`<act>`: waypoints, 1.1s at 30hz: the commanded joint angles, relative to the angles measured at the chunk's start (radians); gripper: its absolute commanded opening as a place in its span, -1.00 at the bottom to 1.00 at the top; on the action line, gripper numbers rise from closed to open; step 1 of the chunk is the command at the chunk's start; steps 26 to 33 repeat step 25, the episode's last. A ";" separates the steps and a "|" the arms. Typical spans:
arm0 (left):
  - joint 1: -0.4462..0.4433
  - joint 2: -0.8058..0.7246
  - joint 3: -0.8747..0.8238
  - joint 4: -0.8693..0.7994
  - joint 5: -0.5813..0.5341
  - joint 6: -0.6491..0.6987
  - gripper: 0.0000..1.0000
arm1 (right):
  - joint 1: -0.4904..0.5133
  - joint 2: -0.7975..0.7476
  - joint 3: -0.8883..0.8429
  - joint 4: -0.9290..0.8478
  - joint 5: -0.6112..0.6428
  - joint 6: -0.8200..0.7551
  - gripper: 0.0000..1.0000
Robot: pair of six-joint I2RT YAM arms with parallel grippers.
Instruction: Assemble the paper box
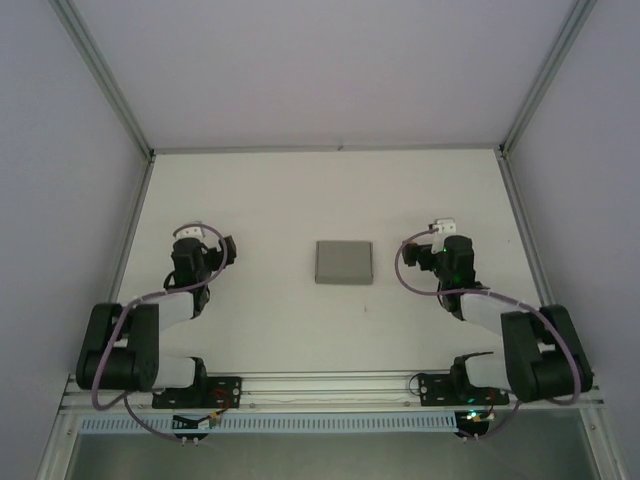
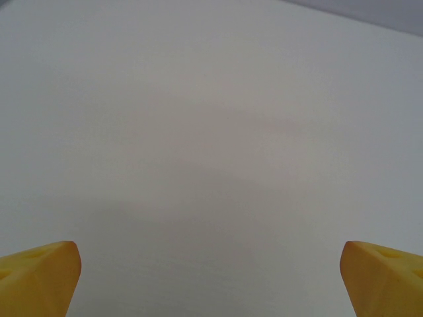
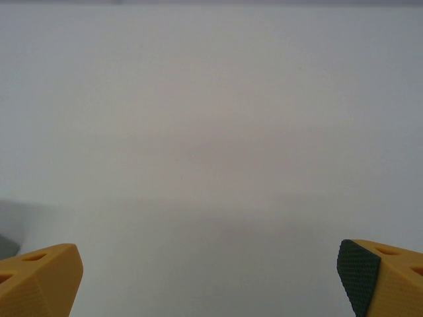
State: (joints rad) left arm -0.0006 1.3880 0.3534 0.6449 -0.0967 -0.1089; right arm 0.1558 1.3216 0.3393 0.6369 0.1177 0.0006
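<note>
Low grey paper box (image 1: 343, 262) sits on white table (image 1: 250, 200), between arms, untouched. Left gripper (image 2: 211, 281) spread wide over table; right gripper (image 3: 211, 281) likewise.

No text, label, brand, number or sign can be read on anything here.

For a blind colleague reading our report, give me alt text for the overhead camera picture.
A low grey paper box lies alone at the middle of a white table. The black left arm and right arm, folded at the near edge, flank it without touching it.
</note>
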 commanded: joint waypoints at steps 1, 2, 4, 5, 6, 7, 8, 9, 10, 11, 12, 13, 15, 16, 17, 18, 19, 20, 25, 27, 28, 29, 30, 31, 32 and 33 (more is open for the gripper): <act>0.020 0.124 -0.015 0.307 0.049 0.024 1.00 | -0.016 0.088 -0.013 0.271 -0.056 -0.001 1.00; 0.019 0.165 -0.016 0.317 0.118 0.052 1.00 | -0.025 0.126 -0.016 0.325 -0.078 -0.004 1.00; 0.013 0.199 0.017 0.301 0.125 0.060 1.00 | -0.063 0.119 0.002 0.259 -0.084 0.048 1.00; 0.011 0.175 0.040 0.216 0.121 0.059 1.00 | -0.092 0.158 -0.004 0.307 -0.121 0.071 1.00; 0.005 0.201 0.040 0.268 0.113 0.066 1.00 | -0.105 0.251 -0.005 0.440 -0.118 0.088 1.00; 0.001 0.205 0.040 0.271 0.102 0.069 1.00 | -0.110 0.238 0.016 0.337 -0.068 0.115 1.00; -0.001 0.189 0.049 0.224 0.100 0.071 1.00 | -0.135 0.196 0.062 0.195 -0.084 0.145 1.00; -0.009 0.194 0.052 0.228 0.089 0.077 1.00 | -0.147 0.230 0.073 0.241 -0.096 0.155 1.00; -0.020 0.198 0.051 0.237 0.067 0.083 1.00 | -0.145 0.230 0.054 0.270 -0.121 0.141 1.00; -0.025 0.194 0.058 0.214 0.064 0.089 1.00 | -0.145 0.221 0.061 0.240 -0.110 0.144 1.00; -0.031 0.195 0.064 0.207 0.057 0.096 1.00 | -0.145 0.228 0.061 0.258 -0.106 0.145 1.00; -0.043 0.199 0.065 0.209 0.037 0.105 1.00 | -0.144 0.229 0.056 0.267 -0.119 0.141 1.00; -0.049 0.196 0.069 0.198 0.033 0.109 1.00 | -0.146 0.231 0.063 0.258 -0.145 0.131 1.00; -0.049 0.198 0.069 0.202 0.032 0.109 1.00 | -0.145 0.226 0.058 0.259 -0.145 0.130 1.00; -0.049 0.197 0.067 0.201 0.032 0.109 1.00 | -0.145 0.227 0.055 0.266 -0.156 0.127 1.00; -0.050 0.197 0.068 0.200 0.032 0.109 1.00 | -0.145 0.230 0.056 0.268 -0.161 0.127 1.00; -0.050 0.197 0.068 0.200 0.032 0.108 1.00 | -0.146 0.228 0.061 0.256 -0.162 0.127 1.00; -0.050 0.197 0.068 0.200 0.031 0.109 1.00 | -0.146 0.229 0.061 0.260 -0.161 0.127 1.00; -0.049 0.197 0.069 0.200 0.032 0.109 1.00 | -0.145 0.228 0.062 0.256 -0.150 0.130 1.00; -0.049 0.197 0.069 0.200 0.032 0.109 1.00 | -0.145 0.228 0.062 0.256 -0.150 0.130 1.00; -0.049 0.197 0.069 0.200 0.032 0.109 1.00 | -0.145 0.228 0.062 0.256 -0.150 0.130 1.00; -0.049 0.197 0.069 0.200 0.032 0.109 1.00 | -0.145 0.228 0.062 0.256 -0.150 0.130 1.00; -0.049 0.197 0.069 0.200 0.032 0.109 1.00 | -0.145 0.228 0.062 0.256 -0.150 0.130 1.00; -0.049 0.197 0.069 0.200 0.032 0.109 1.00 | -0.145 0.228 0.062 0.256 -0.150 0.130 1.00; -0.049 0.197 0.069 0.200 0.032 0.109 1.00 | -0.145 0.228 0.062 0.256 -0.150 0.130 1.00; -0.049 0.197 0.069 0.200 0.032 0.109 1.00 | -0.145 0.228 0.062 0.256 -0.150 0.130 1.00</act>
